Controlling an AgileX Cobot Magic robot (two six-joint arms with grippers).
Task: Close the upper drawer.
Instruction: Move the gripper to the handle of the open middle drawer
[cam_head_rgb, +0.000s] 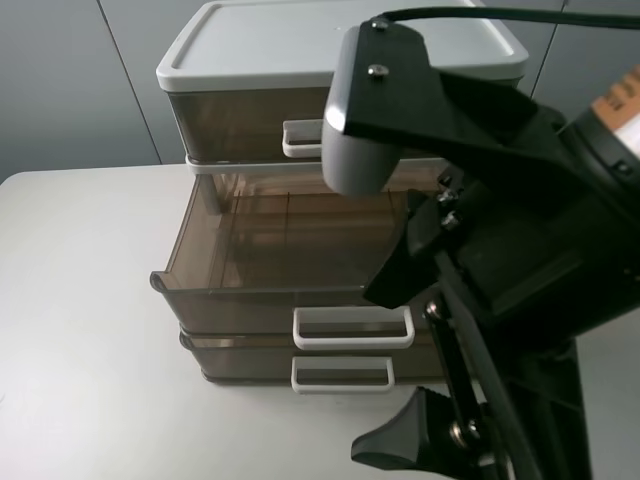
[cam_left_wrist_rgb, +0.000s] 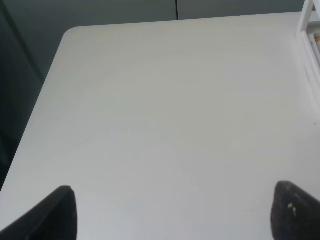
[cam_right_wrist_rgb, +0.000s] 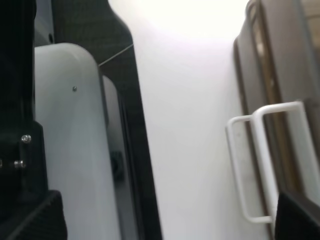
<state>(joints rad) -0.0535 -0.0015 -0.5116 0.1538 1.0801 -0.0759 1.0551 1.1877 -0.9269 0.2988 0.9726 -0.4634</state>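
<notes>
White table before grey wall panels, bearing at 12 o'clock a three-tier drawer unit: the upper drawer, the middle tier in smoky brown, stands pulled well out toward 6 o'clock, its white loop handle just above the lowest drawer's handle. Right arm enters from 4 o'clock, bent over the drawer's front right corner; right gripper spread wide, holding nothing. Left gripper, likewise wide apart and unladen, hangs over the table top.
</notes>
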